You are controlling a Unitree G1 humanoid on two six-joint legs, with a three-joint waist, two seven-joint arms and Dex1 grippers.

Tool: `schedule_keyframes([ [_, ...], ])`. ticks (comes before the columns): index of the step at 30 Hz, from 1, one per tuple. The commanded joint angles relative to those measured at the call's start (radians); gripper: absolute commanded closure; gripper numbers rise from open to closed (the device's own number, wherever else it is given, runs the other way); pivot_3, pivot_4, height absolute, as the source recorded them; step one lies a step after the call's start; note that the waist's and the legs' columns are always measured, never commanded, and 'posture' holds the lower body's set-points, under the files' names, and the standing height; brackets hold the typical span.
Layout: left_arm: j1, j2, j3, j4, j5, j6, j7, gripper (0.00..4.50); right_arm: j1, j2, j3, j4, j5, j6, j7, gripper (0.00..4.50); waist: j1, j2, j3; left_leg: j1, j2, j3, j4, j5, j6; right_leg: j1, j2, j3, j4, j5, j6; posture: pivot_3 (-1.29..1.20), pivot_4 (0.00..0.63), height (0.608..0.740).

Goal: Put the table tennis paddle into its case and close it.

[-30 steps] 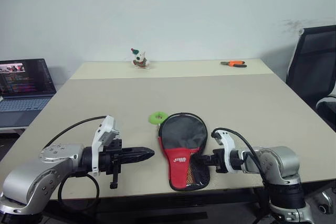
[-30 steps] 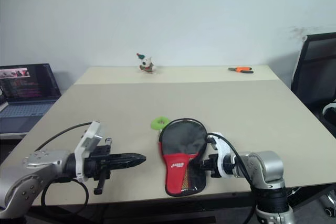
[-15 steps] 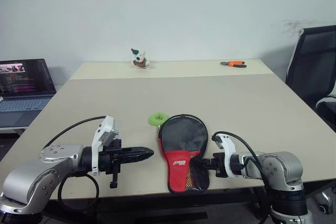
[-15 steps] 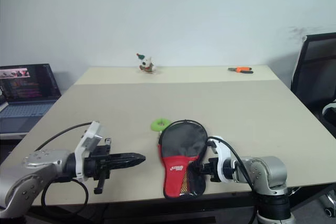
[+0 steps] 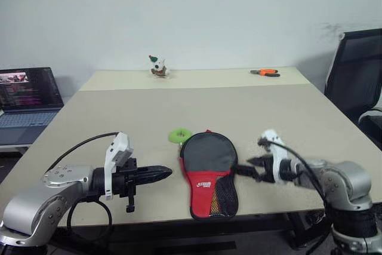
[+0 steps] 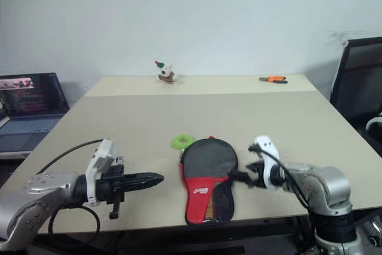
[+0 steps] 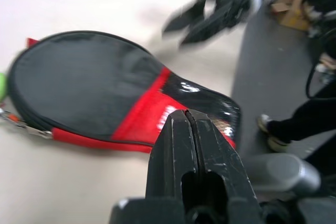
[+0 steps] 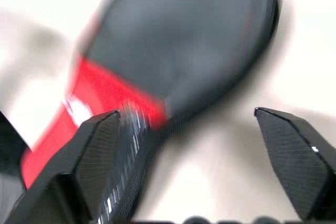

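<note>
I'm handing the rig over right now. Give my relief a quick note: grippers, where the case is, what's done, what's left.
Left gripper: shut, empty, hovering left of the case, apart from it.
Right gripper: open, empty, just right of the case's narrow end, not touching.
Case: flat near the table's front edge, round end away from the robot, green ring pull at its far left. The paddle cannot be seen; the case's zip is still open.
Left: pull the zip fully shut.
</note>
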Motion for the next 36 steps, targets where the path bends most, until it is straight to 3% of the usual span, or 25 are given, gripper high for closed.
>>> schedule_keyframes([
  [1, -0.05, -0.044, 0.034, 0.048, 0.038, -0.018, 0.119, 4.5, -0.052, 0.066, 0.077, -0.003, 0.013, -0.148, 0.051, 0.04, 0.0, 0.0, 0.0, 0.0, 0.001, -0.001, 0.0, 0.0, 0.0, 0.0, 0.0, 0.0, 0.0, 0.0, 0.0, 0.0, 0.15, 0.74],
  [3, -0.075, -0.068, 0.023, 0.079, 0.077, -0.026, 0.182, 4.5, -0.055, 0.108, 0.147, 0.021, -0.02, -0.201, 0.043, 0.04, 0.0, 0.0, 0.0, 0.0, 0.003, -0.001, 0.0, 0.0, 0.0, 0.0, 0.0, 0.0, 0.0, 0.0, -0.001, 0.0, 0.15, 0.74],
  [6, -0.092, -0.09, -0.017, 0.112, 0.163, -0.065, 0.238, 3.9, -0.035, 0.149, 0.26, 0.094, -0.1, -0.314, 0.033, 0.0, 0.002, 0.0, 0.0, -0.001, 0.005, -0.001, 0.0, 0.0, 0.0, 0.0, 0.0, 0.0, 0.0, 0.003, -0.006, 0.0, 0.15, 0.74],
  [9, -0.133, -0.121, -0.058, 0.161, 0.217, -0.066, 0.286, 2.84, -0.029, 0.181, 0.353, 0.2, -0.198, -0.426, 0.011, 0.0, 0.009, 0.0, 0.0, -0.001, 0.001, -0.001, 0.0, 0.0, 0.0, 0.0, -0.001, -0.001, 0.0, 0.003, -0.005, 0.0, 0.15, 0.74],
  [17, -0.323, -0.214, -0.153, 0.407, 0.353, -0.117, 0.35, 0.01, -0.018, 0.211, 0.444, 0.323, -0.339, -0.55, 0.0, 0.0, 0.021, 0.0, 0.0, -0.005, -0.001, -0.002, 0.005, 0.0, 0.0, -0.001, -0.002, -0.004, 0.001, 0.004, -0.004, 0.0, 0.15, 0.74],
  [28, -0.8, -0.369, -0.27, 1.226, 0.559, -0.342, 0.244, 0.01, 0.024, 0.238, 0.427, 0.292, -0.369, -0.525, -0.039, 0.0, 0.016, -0.002, -0.001, -0.006, -0.003, -0.002, 0.006, 0.0, 0.0, -0.001, -0.001, -0.005, 0.001, 0.005, -0.003, 0.0, 0.15, 0.74],
  [36, -0.95, -0.427, -0.31, 1.556, 0.686, -0.477, 0.181, 0.01, 0.043, 0.264, 0.411, 0.253, -0.365, -0.484, -0.081, 0.0, 0.016, -0.002, -0.001, -0.007, -0.004, -0.001, 0.006, 0.0, 0.0, -0.002, 0.0, -0.006, 0.001, 0.005, -0.003, 0.0, 0.15, 0.74],
])
